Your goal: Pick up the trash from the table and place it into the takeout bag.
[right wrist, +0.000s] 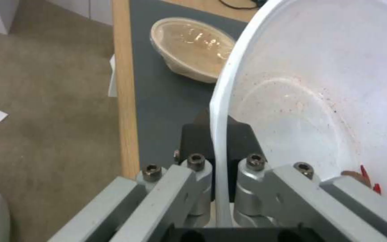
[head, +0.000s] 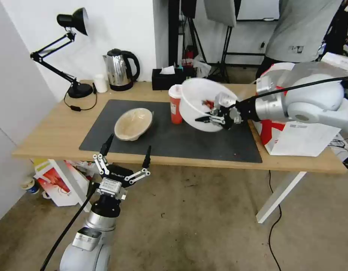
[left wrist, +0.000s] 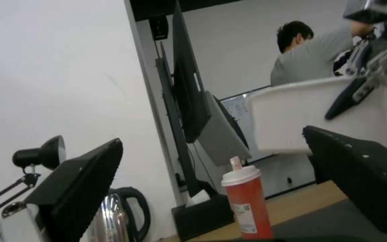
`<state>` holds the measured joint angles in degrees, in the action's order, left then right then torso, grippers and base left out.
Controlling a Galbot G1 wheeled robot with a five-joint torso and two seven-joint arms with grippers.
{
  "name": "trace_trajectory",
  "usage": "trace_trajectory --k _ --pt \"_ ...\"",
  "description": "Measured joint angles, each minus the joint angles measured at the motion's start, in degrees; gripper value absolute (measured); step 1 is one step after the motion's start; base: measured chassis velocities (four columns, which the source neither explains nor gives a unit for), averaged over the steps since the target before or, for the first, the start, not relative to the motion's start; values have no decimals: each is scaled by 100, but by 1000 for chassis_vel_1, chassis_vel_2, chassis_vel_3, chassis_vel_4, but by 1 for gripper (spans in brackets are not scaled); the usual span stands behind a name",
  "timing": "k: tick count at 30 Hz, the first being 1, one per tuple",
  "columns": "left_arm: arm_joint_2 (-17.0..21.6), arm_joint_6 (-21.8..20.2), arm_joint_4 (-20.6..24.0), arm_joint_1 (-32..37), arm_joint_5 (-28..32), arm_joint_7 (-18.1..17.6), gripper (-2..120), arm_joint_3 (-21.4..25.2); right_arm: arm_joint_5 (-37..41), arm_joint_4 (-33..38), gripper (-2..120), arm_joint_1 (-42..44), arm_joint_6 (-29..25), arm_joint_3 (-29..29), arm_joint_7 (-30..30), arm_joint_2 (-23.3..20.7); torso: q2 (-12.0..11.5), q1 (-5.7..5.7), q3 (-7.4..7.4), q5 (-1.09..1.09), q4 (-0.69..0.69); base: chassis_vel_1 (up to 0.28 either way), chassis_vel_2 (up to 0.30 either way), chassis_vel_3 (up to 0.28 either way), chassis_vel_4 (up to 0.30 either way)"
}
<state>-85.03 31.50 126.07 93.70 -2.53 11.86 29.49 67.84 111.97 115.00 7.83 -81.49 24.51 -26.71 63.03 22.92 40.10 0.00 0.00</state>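
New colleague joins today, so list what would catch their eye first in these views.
First, the big white bowl, tilted and lifted above the dark mat, its rim pinched by the right end effector, with red scraps inside. Next, the left end effector hangs open just off the table's near edge, in front of the beige bowl. The red cup stands upright beside the raised bowl.

The big white bowl (head: 198,103) looks like smooth, glossy plastic, speckled inside with reddish residue. The beige bowl (head: 133,123) has a shiny film-like sheen. The red cup (head: 176,109) looks like matt paper under a smooth white plastic lid. The bench (head: 53,131) is light wood with a matt dark grey mat (head: 174,141). The right hand (head: 209,116) shows brushed metal links and matt black fingers. The kettle (head: 117,69) is polished steel.
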Motion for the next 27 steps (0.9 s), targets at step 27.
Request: trace_trajectory --k 27 --pt "-71 75 -296 -170 -187 1 100 -309 12 626 0 -1827 -243 1287 5 1780 0 0 0 1 0 0 0 0 0"
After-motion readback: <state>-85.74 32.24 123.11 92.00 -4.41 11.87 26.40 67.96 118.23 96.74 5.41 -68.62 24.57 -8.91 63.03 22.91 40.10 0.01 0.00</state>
